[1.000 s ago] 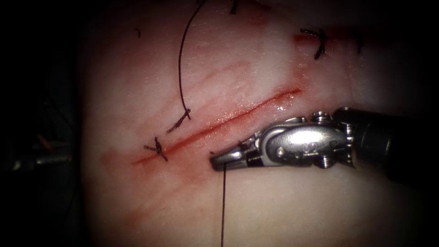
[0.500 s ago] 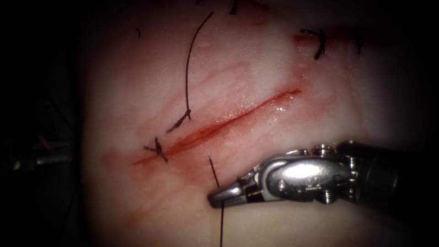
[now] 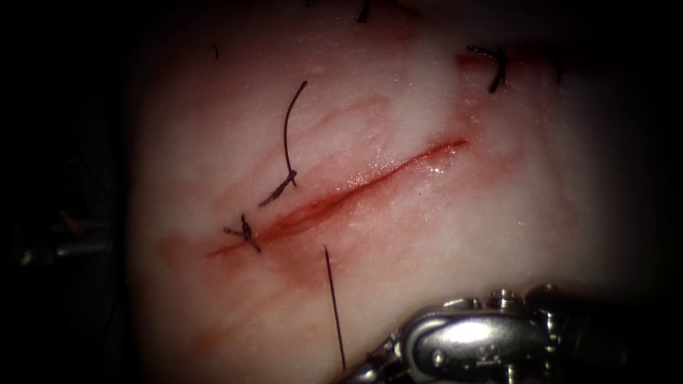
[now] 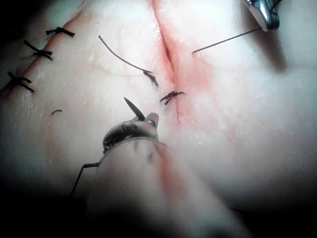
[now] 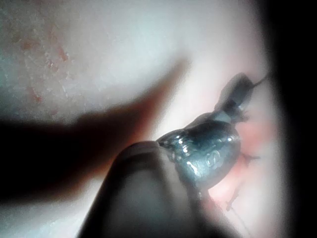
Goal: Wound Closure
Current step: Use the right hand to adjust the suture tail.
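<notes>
Dark thread [image 3: 333, 306] emerges right of red cut [image 3: 341, 199].

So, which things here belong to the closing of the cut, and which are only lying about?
Job: cut; thread leaving the tissue right of the cut, held by the shut right claw; thread tail left of the cut; left claw.
Lying about: tied stitches away from the cut; cut end of thread.

Shiny screw-studded steel wrist [image 3: 469, 345]
</notes>
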